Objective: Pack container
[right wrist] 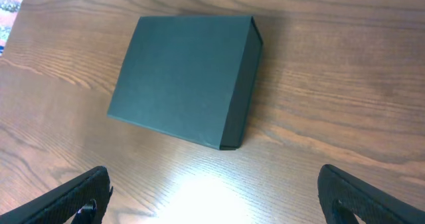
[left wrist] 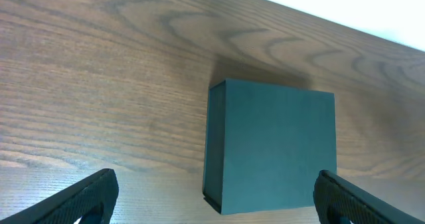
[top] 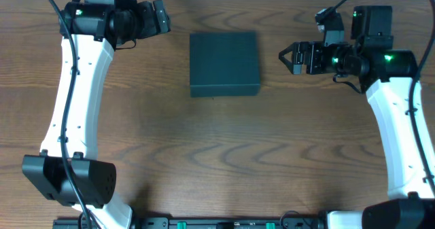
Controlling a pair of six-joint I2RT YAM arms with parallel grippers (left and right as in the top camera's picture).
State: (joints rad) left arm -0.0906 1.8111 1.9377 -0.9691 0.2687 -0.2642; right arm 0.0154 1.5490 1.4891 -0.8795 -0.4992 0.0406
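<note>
Container (top: pixel 224 62) sat lid-shut on the wood table (top: pixel 224 154), toward the far edge, between the arms. Left gripper (top: pixel 165 18) and right gripper (top: pixel 285 56) hung spread wide, holding nothing, each apart from it.

No readable text, label, brand or number shows on anything in view.
</note>
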